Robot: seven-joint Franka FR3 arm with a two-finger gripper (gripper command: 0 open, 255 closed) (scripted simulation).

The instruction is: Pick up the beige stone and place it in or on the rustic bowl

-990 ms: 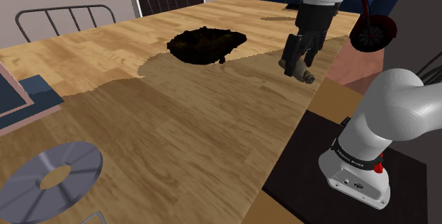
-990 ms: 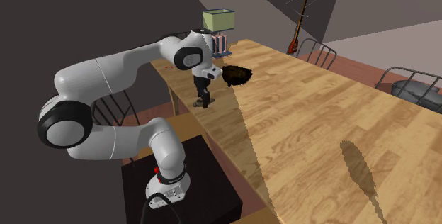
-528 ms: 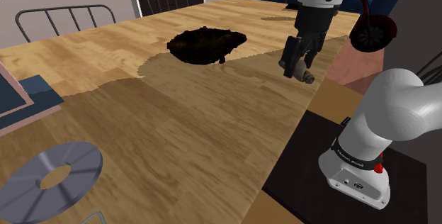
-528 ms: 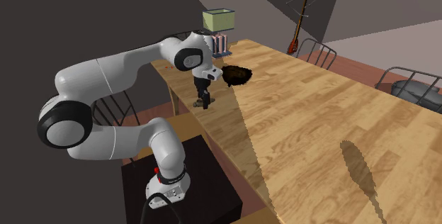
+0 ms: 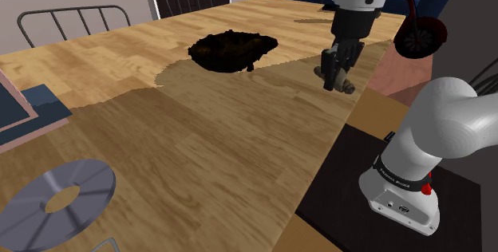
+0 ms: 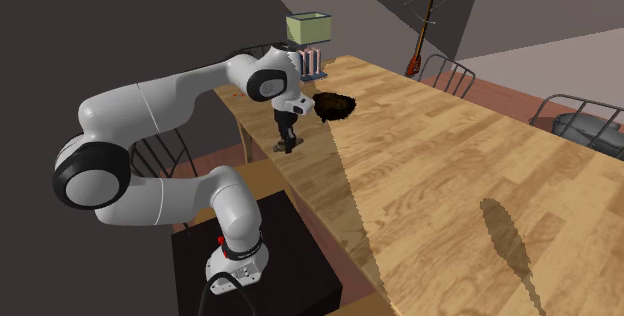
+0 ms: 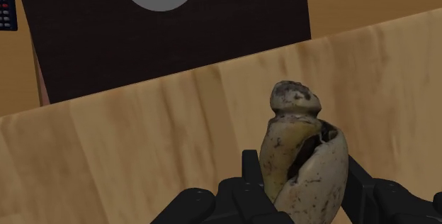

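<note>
A beige, dark-mottled stone (image 7: 304,159) rests on the wooden table close to the edge facing the stand; in the shoulder view the stone (image 5: 345,85) pokes out beside the black fingers. My gripper (image 7: 303,183) is shut on it, one finger (image 7: 251,171) pressed to each flank, pointing down at the tabletop (image 5: 239,131). The rustic bowl (image 5: 231,49), dark and ragged-rimmed, stands on the table toward the shoulder view's left of the gripper (image 5: 333,80). In the second exterior view the gripper (image 6: 289,146) hangs just before the bowl (image 6: 336,105).
The table edge (image 5: 339,143) runs just beside the stone, with the black stand (image 5: 383,187) below it. A grey disc (image 5: 60,198) and a blue item (image 5: 32,111) lie at the shoulder view's left. Chairs (image 5: 72,19) line the far side. A green box (image 6: 308,28) stands behind the bowl.
The fingers have gone from open around the stone to shut on it. The hand stayed over the same spot, and the stone still rests on the table.
</note>
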